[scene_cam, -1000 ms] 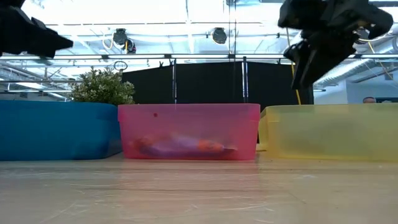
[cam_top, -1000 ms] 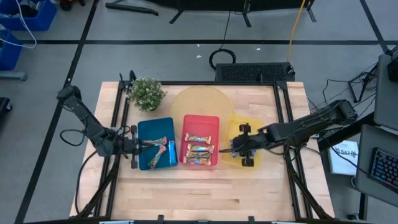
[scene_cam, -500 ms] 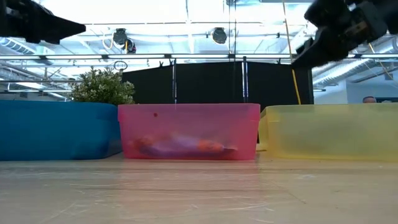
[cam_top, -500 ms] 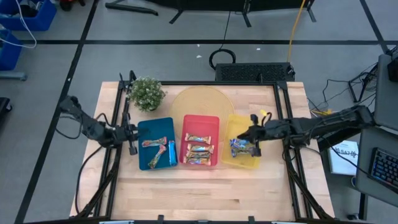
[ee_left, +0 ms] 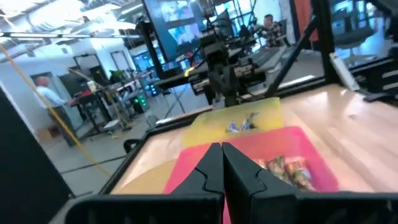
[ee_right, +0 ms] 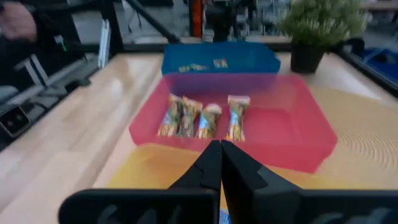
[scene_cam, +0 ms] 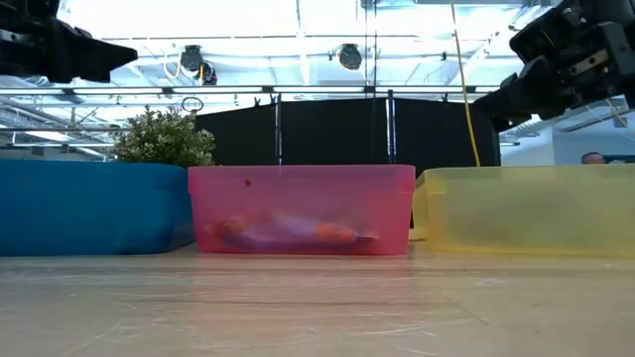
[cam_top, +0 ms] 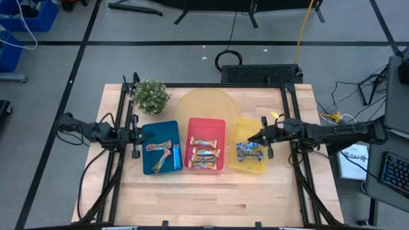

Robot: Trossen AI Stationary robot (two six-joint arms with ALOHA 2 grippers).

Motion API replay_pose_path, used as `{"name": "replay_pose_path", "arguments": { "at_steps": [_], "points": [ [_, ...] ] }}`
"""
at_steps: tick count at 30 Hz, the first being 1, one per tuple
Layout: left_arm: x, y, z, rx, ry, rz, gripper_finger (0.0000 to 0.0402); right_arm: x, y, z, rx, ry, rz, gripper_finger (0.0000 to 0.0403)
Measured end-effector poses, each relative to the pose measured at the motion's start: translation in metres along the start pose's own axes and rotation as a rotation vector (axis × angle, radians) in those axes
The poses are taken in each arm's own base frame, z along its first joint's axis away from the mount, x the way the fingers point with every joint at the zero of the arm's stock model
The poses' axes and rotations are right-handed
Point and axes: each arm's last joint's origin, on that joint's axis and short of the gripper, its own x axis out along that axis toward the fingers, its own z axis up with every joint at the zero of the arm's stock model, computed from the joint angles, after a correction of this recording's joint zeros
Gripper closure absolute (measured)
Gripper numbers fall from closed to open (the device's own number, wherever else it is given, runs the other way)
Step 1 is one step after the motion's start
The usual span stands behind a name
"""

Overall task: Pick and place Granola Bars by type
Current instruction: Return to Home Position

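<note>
Blue-white granola bars [cam_top: 248, 151] lie in the yellow tray [cam_top: 243, 131] right of centre in the high view, others fill the red tray [cam_top: 206, 122] and blue tray [cam_top: 156, 131], while the left gripper [cam_top: 135, 135] at the blue tray's left edge and the right gripper [cam_top: 264, 136] at the yellow tray's right edge both hold their fingers pressed together, empty.

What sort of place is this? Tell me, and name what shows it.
Probably a robotics lab or workshop. The left arm and right arm flank a framed wooden table, loose cables run over the taped floor, and the left wrist view shows screens in the room behind.
</note>
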Motion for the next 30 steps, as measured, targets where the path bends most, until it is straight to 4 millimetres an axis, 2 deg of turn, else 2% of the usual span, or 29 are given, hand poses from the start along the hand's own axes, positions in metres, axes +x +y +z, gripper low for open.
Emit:
{"name": "replay_pose_path", "arguments": {
  "at_steps": [8, 17, 30],
  "points": [
    [0.002, 0.004, -0.002, 0.021, -0.041, 0.001, 0.0400, -0.011, -0.012, -0.019, -0.004, -0.126, -0.043, 0.0403],
    [0.002, 0.007, -0.001, 0.019, -0.057, 0.024, 0.0400, -0.020, -0.011, -0.014, -0.039, -0.205, 0.047, 0.0403],
    [0.002, 0.006, 0.001, 0.003, -0.083, -0.011, 0.0401, -0.028, -0.008, -0.021, -0.087, -0.162, 0.041, 0.0403]
  ]
}}
